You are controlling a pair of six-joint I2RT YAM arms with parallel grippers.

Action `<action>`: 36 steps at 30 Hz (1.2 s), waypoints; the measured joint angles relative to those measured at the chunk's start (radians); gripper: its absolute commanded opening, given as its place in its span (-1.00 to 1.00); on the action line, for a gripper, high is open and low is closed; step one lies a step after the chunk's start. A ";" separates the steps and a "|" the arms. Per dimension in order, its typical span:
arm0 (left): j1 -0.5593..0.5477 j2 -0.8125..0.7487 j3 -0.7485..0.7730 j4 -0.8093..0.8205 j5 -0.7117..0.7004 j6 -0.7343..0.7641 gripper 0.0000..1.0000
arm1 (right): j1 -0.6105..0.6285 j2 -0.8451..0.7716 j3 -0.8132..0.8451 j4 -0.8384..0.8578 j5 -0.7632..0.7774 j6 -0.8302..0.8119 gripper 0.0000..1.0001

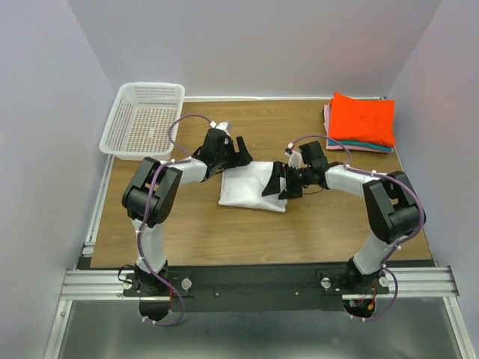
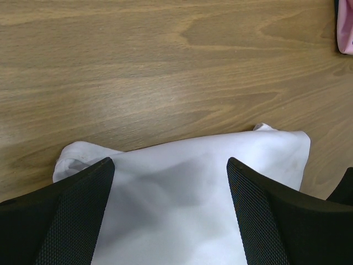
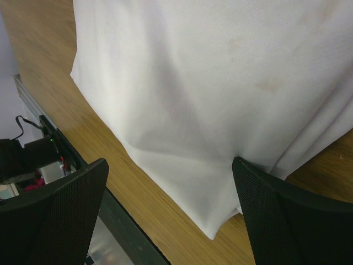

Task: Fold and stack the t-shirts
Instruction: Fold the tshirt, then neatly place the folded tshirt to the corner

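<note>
A folded white t-shirt lies in the middle of the table. My left gripper hovers open over its far left corner; in the left wrist view the white cloth fills the space between the spread fingers. My right gripper stands open over the shirt's right edge, and the right wrist view shows the white t-shirt with its near corner between the wide jaws. A stack of folded t-shirts, orange-red on top of teal and pink, sits at the far right corner.
A white plastic mesh basket stands at the far left corner, partly over the table's edge. A pink shirt edge shows at the left wrist view's top right. The table's near edge and black rail show at the right wrist view's lower left.
</note>
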 measured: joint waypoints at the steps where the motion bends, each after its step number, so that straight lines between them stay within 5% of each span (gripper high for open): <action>1: 0.000 0.001 0.000 0.001 0.006 0.005 0.82 | 0.000 -0.001 -0.001 0.001 0.003 0.000 1.00; 9: 0.002 -0.074 0.010 -0.069 0.010 0.043 0.96 | 0.002 -0.111 -0.008 -0.021 0.066 0.002 1.00; 17: 0.001 -0.538 -0.094 -0.100 -0.128 0.061 0.97 | 0.003 -0.332 -0.017 -0.041 0.262 0.056 1.00; 23: 0.002 -0.852 -0.319 -0.149 -0.285 0.011 0.97 | 0.003 -0.258 -0.002 -0.115 0.420 0.082 1.00; 36: 0.002 -1.037 -0.595 -0.369 -0.398 -0.081 0.97 | 0.038 0.023 0.162 -0.157 0.544 0.086 0.74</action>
